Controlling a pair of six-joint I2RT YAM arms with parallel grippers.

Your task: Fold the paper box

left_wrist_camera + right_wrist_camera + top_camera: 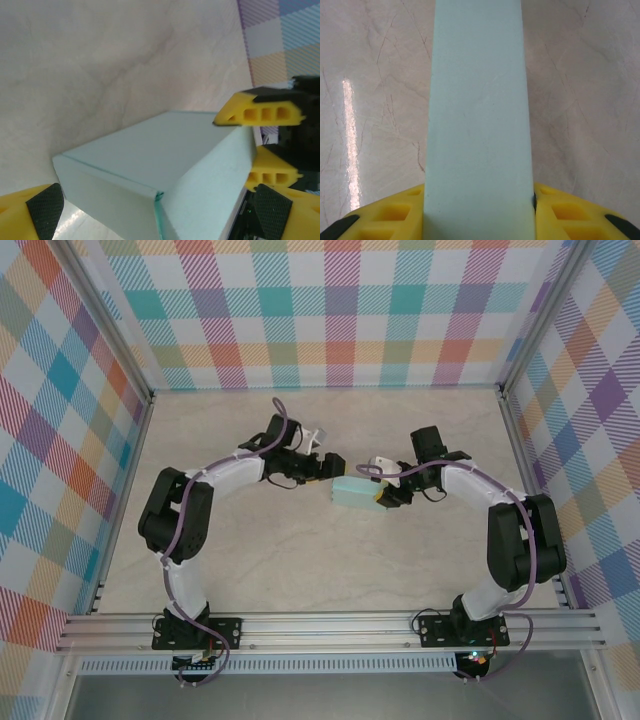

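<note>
The paper box (353, 493) is a pale mint closed shallow box at the middle of the table, between my two arms. My right gripper (386, 497) is shut on its right end. In the right wrist view the box (477, 115) runs straight away from the gripper (479, 212), with a yellow finger (390, 217) pressed against each side. My left gripper (327, 468) stands open at the box's far left corner. In the left wrist view the box's near corner (150, 170) lies between my wide-apart pads (45, 210), which do not touch it. The right gripper's yellow fingers (262, 114) clamp the box's right end.
The pale marble-patterned tabletop (300, 560) is bounded by checked walls (330, 310) at the back and both sides. An aluminium rail (330, 625) runs along the near edge, where both arm bases are bolted.
</note>
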